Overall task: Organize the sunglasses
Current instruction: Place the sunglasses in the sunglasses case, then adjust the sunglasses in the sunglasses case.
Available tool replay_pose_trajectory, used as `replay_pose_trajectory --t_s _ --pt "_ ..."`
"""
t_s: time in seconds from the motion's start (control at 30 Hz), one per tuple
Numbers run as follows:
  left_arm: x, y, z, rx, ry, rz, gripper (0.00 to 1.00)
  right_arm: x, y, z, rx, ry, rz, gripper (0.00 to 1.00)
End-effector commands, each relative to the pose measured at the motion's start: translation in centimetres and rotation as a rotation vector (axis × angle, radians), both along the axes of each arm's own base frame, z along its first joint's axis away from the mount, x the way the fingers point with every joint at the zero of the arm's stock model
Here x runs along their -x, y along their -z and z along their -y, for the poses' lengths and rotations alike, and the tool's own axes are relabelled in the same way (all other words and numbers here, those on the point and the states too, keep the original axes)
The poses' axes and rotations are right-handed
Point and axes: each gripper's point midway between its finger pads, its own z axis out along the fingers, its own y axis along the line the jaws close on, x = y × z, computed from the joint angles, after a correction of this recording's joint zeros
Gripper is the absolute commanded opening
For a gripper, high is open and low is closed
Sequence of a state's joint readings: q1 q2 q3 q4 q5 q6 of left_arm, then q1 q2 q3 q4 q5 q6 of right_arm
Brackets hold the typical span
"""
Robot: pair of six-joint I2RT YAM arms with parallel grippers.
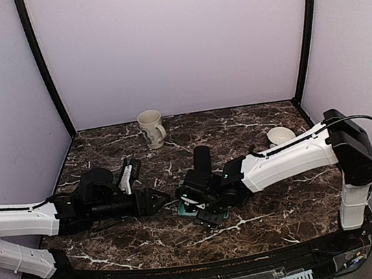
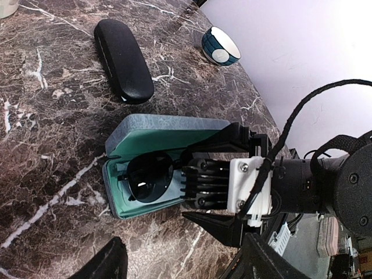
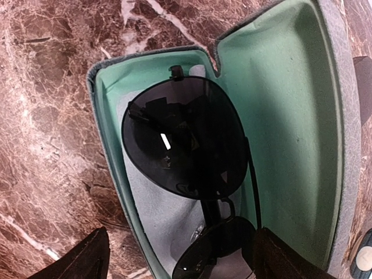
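Note:
The grey-blue case [image 1: 207,214] lies open with its teal lining showing [image 3: 279,104]. The thin-framed sunglasses [image 3: 183,136] with dark lenses lie inside it on a grey cloth, and also show in the left wrist view [image 2: 148,177]. My right gripper [image 3: 186,264] hangs open right over the case, one finger outside its left wall and the other over the lid. It holds nothing. My left gripper [image 1: 158,199] is open and empty just left of the case, pointing at it [image 2: 189,264]. The black-framed pair is not clearly in view.
The shut black oblong case [image 2: 123,61] lies behind the open one [image 1: 201,159]. A blue and white bowl [image 2: 221,46] sits at the back right [image 1: 280,135]. A cream mug [image 1: 151,128] stands at the back. A small black and white camera mount sits on my left arm.

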State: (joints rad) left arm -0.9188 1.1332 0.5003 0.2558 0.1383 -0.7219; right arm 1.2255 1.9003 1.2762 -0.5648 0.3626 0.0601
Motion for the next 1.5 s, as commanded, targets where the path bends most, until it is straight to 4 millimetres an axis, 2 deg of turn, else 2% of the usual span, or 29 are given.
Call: replay_pose_trajectory --t_s 0.0,0.2,1.07,1.47 --pt "0.2 0.1 -0.3 0.009 0.001 0.007 0.69 -0.4 0.6 -0.3 -0.008 -0.006 0.000 0.85" --pt "0.1 -0.1 -0.5 0.013 -0.006 0.012 0.69 -0.6 0.9 -0.3 -0.013 -0.014 -0.015 0.83" --pt "0.1 0.2 -0.4 0.007 -0.005 0.009 0.69 0.4 0.4 -0.8 -0.060 -0.026 -0.068 0.61" --pt "0.0 0.2 -0.1 0.006 0.002 0.008 0.69 1.5 -0.2 -1.3 -0.074 -0.046 -0.082 0.59"
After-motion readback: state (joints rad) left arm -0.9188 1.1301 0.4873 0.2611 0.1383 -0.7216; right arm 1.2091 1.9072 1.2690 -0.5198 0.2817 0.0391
